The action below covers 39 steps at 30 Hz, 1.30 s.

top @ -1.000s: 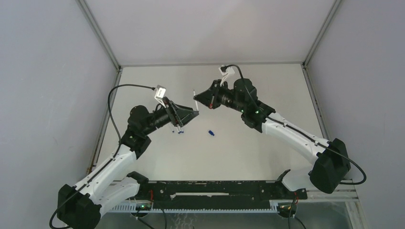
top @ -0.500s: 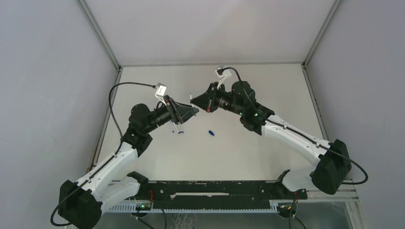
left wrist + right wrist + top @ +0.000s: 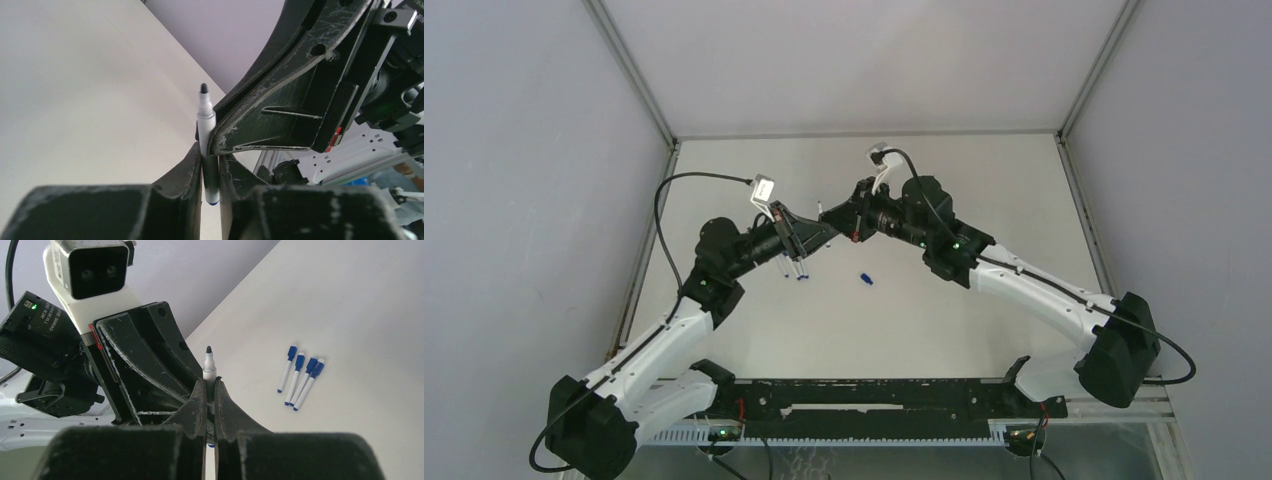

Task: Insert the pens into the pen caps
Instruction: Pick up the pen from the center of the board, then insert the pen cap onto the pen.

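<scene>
An uncapped white pen (image 3: 205, 120) with a dark tip stands upright between the two grippers, which meet above the table's middle. My right gripper (image 3: 210, 386) is shut on its barrel, and the tip (image 3: 208, 349) pokes out above the fingers. My left gripper (image 3: 210, 159) has its jaws pressed against both sides of the same pen's lower end. In the top view the left gripper (image 3: 824, 234) and right gripper (image 3: 828, 213) touch tip to tip. One loose dark blue pen cap (image 3: 865, 278) lies on the table to their right.
Several capped pens (image 3: 301, 375) lie side by side on the table, partly under the left gripper in the top view (image 3: 799, 272). The table's back edge (image 3: 864, 134) and grey side walls enclose the space.
My right gripper has carried the pen leftward to the left gripper. The left jaws have narrowed from wide apart onto the pen.
</scene>
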Tool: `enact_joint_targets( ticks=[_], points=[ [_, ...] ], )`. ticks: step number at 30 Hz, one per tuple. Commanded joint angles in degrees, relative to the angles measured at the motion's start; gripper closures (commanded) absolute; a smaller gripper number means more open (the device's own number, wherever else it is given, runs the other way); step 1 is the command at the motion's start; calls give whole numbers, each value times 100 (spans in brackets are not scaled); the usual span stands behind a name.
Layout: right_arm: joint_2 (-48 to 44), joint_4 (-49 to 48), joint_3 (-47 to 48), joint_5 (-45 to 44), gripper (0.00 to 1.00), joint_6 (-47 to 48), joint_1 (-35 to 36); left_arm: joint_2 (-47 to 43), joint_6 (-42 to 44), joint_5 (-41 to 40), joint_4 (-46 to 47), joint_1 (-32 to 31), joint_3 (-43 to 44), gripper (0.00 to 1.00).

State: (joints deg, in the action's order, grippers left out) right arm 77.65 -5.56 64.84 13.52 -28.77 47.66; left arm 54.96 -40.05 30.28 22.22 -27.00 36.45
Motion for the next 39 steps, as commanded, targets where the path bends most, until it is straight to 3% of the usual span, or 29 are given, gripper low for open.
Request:
enact_joint_targets(
  ticks=[1,5,9,12,22,29,39],
  points=[
    [-260,-38,14,-43,100,222,109,-66,6,-114,284,2,423,86],
    [-332,25,13,-141,95,374,116,-64,25,-132,223,2,416,98],
    [-518,155,12,-243,70,651,121,-77,197,-483,-345,2,476,100],
    [-705,359,18,-383,63,936,116,-103,472,-836,-901,10,557,100],
    [-655,2314,16,-991,60,1896,-19,-480,1718,-2180,-2892,230,855,100],
    [277,3086,46,-1157,53,2004,-153,-961,2357,-2992,-3427,234,812,100],
    [2193,3578,917,-826,53,2187,-213,-1538,2546,-4103,-3534,239,628,100]
  ],
)
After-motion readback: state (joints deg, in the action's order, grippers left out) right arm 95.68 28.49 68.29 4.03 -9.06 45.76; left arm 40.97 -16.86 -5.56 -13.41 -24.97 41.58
